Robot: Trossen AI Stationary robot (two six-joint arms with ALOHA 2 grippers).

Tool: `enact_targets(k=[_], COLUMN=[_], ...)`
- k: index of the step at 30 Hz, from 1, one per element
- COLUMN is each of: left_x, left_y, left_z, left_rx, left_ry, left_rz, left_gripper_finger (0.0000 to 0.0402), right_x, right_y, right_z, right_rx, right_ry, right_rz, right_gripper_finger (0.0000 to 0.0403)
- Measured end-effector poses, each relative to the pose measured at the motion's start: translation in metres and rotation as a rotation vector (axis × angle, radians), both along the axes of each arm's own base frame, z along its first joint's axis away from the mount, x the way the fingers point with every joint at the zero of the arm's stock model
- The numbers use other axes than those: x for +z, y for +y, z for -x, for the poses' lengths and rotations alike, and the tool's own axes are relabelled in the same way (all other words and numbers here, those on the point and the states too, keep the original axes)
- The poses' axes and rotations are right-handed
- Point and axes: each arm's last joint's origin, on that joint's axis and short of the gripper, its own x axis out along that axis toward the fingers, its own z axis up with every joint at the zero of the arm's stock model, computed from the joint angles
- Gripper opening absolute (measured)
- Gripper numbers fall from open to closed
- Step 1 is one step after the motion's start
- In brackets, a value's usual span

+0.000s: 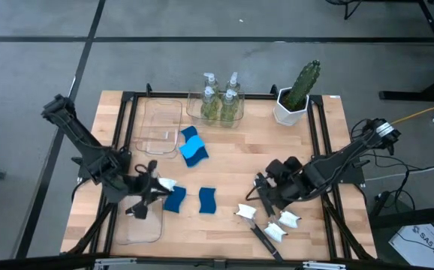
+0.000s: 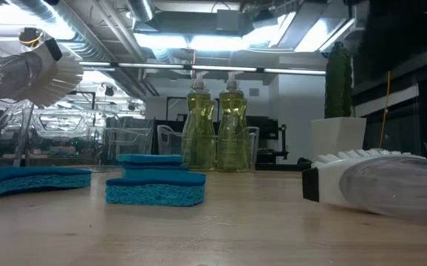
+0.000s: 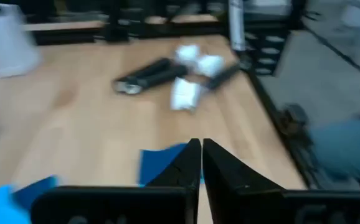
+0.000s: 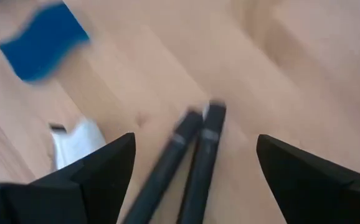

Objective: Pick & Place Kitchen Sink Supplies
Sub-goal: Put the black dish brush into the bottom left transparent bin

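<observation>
My left gripper (image 1: 148, 187) is shut at the near left, above the clear bin's edge, with a dish brush resting on the bin below. The brush's white head (image 1: 167, 184) shows high up in the low view (image 2: 51, 70). My right gripper (image 4: 195, 168) is open above two black brush handles (image 4: 192, 155) lying side by side on the table, one finger on either side, touching nothing. It shows at the near right in the high view (image 1: 266, 196). Several brushes with white heads (image 1: 275, 229) lie there. Two blue sponges (image 1: 207, 200) lie flat near the middle. Soap bottles (image 1: 218, 101) stand in a far bin. My left gripper holds nothing; the dish brush rests on the bin, its white head (image 1: 167, 184) sticking out toward the table's right. The fingers (image 3: 186, 165) look closed together in the left wrist view, and the brush does not show there.
A clear bin (image 1: 143, 221) lies at the near left under my left arm. Another clear bin (image 1: 161, 124) is at the far left, with three blue sponges (image 1: 193, 148) by its corner. A cactus in a white pot (image 1: 296, 94) stands at the far right.
</observation>
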Motion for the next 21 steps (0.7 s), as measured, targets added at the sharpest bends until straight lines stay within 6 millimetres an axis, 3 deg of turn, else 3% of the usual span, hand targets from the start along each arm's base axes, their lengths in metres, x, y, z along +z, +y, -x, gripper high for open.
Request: enact_targets(k=[7,12,16,21], left_x=[0.002,0.009,0.014,0.015], left_y=[0.034,0.056,0.069,0.082], left_z=[0.004,0.003,0.003,-0.001], left_rx=[0.174,0.193,0.186,0.223], left_ry=[0.060,0.053,0.040,0.046], left_rz=[0.051,0.047,0.002,0.007], left_gripper_finger=[0.0012,0.0025,0.0056,0.0116], right_x=[-0.024,-0.034,-0.045,-0.078], right_y=[0.006,0.009,0.009,0.005], right_z=[0.001,-0.002,-0.001,0.009], right_rx=[-0.058,-0.049,-0.025,-0.022], right_ry=[0.260,0.327,0.364,0.404], right_rz=[-0.091,-0.106,-0.111,-0.146], right_gripper_finger=[0.0331,0.0331,0.0331,0.0331])
